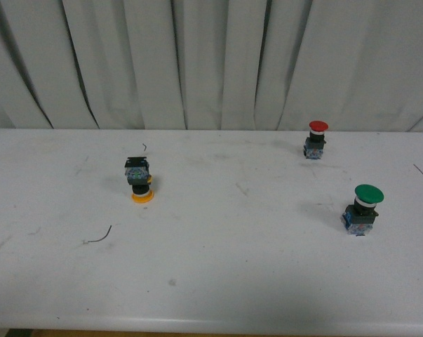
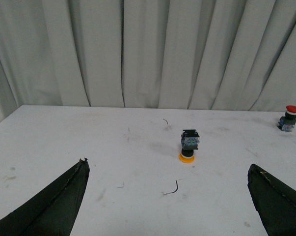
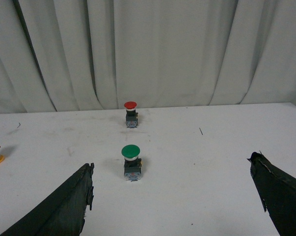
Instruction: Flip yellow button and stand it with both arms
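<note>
- yellow button upside down, cap on the white table, base up; about 10 o'clock from table centre
- red button at 2 o'clock, green button at 3 o'clock, both upright
- left gripper spread wide, grasping nothing
- right gripper spread wide, grasping nothing

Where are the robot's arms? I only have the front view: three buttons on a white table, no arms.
Observer: The left wrist view shows the left gripper, jaws wide apart, holding nothing.
Operator: What is it facing?
Observer: The yellow button lies ahead of it, in line with the gap between its jaws.
Operator: And the right one?
Observer: The right gripper is open too, facing the green button.
</note>
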